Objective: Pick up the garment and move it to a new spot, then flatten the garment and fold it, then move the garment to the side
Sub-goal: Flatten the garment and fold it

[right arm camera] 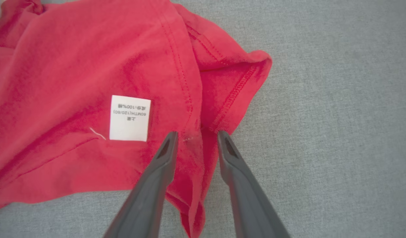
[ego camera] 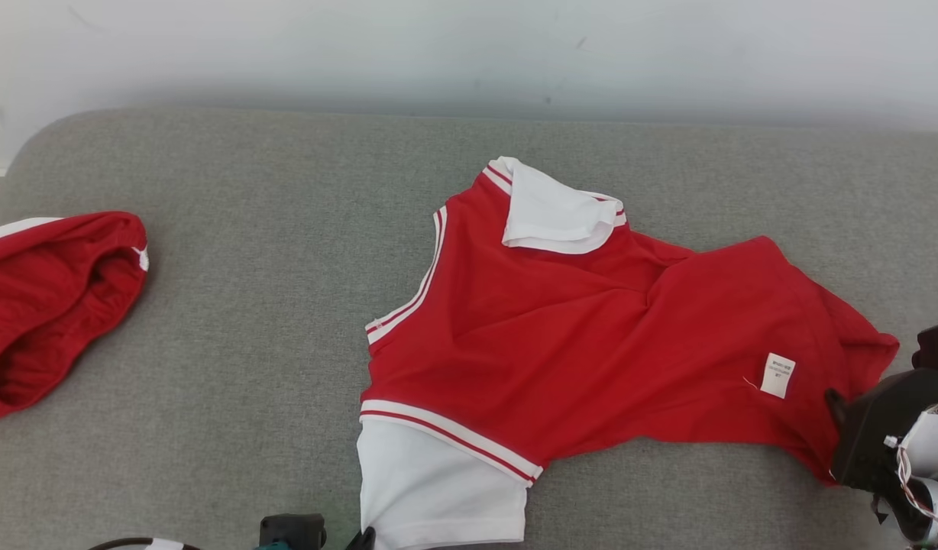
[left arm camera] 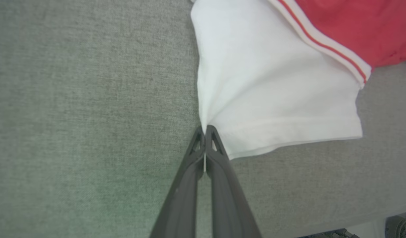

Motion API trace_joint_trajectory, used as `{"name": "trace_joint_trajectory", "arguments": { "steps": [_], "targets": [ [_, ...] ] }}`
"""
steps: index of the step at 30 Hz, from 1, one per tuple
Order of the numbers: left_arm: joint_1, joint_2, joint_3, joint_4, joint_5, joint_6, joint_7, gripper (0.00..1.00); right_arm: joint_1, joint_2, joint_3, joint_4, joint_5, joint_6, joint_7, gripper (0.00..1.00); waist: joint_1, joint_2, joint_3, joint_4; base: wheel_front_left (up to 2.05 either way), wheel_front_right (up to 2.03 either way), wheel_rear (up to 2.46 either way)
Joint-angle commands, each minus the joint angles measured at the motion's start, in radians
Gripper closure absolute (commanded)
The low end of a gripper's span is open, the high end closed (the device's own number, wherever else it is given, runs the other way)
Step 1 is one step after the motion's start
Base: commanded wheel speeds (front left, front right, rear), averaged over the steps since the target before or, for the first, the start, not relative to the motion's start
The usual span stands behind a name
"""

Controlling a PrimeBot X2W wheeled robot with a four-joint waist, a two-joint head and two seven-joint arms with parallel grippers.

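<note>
The left gripper (left arm camera: 204, 132) pinched only a corner of the white sleeve (left arm camera: 272, 82) of the garment (ego camera: 576, 336). The right gripper (right arm camera: 196, 135) stood parted astride the red hem (right arm camera: 236, 89). Likely fault: the slim pinch slipping under tension.

**Grey padded surface** (ego camera: 232, 367): woven, mottled fabric with a rounded far-left corner, spanning the head view from side to side.

**White wall** (ego camera: 469, 53): rises directly behind the surface's far edge. A few small dark specks (ego camera: 547, 100) sit just above that edge.

**Second red cloth** (ego camera: 49, 305): crumpled heap lying on the surface at its left side, cut off by the picture's border. It has a white band (ego camera: 14, 228) along its far margin and a shadowed hollow in its middle.
</note>
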Motion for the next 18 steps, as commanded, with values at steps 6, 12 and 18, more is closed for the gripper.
{"name": "trace_joint_trajectory", "arguments": {
  "steps": [6, 12, 18],
  "targets": [
    [-0.004, 0.0, -0.003, 0.007, 0.002, -0.002, -0.005, 1.0, -0.024, -0.017, 0.001, 0.05, -0.009, 0.001, -0.007, 0.58, 0.0, 0.0, 0.002, 0.012, 0.0, 0.0, 0.0],
    [0.001, 0.006, -0.003, 0.003, -0.002, 0.003, -0.004, 1.0, -0.03, -0.022, 0.006, 0.083, 0.002, 0.001, -0.008, 0.6, 0.0, 0.0, 0.0, 0.01, 0.0, 0.0, 0.0],
    [-0.001, 0.012, -0.002, -0.006, 0.0, 0.008, -0.006, 1.0, -0.032, -0.023, 0.016, 0.092, 0.006, 0.001, -0.012, 1.0, 0.0, 0.0, -0.004, 0.006, 0.0, 0.0, 0.0]
  ]
}}
